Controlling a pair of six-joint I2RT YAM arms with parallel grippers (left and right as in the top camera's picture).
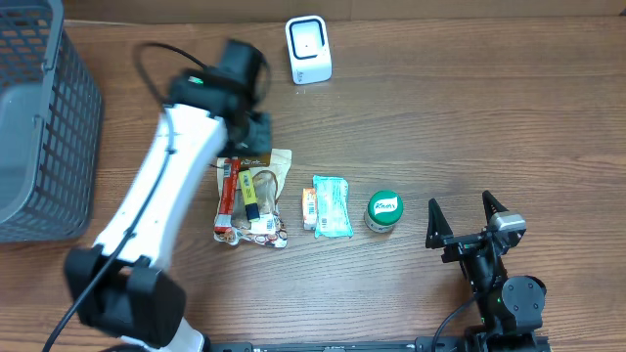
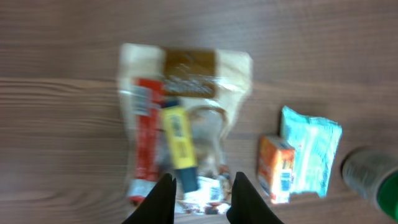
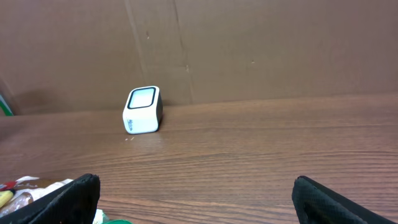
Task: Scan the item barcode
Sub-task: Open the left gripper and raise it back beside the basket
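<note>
Pincers of the right gripper [image 1: 460, 201] stand spread wide at the near edge of the wooden table [image 1: 509, 108], holding nothing, well apart from the goods.

Just beyond, a row of groceries lies across the middle of the table. A small jar with a green lid [image 1: 384, 209], lid on, stands nearest that gripper. To its left a teal packet [image 1: 334, 206] lies flat with a small orange box [image 1: 308, 208] touching its left edge. Further left lies a clear plastic bag [image 1: 264, 200] with a brown label at its far end. On top of it are a red packet [image 1: 227, 196] and a yellow and blue stick [image 1: 248, 193], lying side by side along the bag's length; the bag's contents are too blurred to name.

The left gripper [image 2: 203, 177], on its white arm, hangs above the far end of that bag, fingers only narrowly parted and nothing between them; the bag rests on the table, ungripped.

Farther back, the white barcode scanner [image 1: 308, 49] sits upright near the table's far edge, apart from every item. A grey mesh basket [image 1: 68, 147] occupies the far left corner.
</note>
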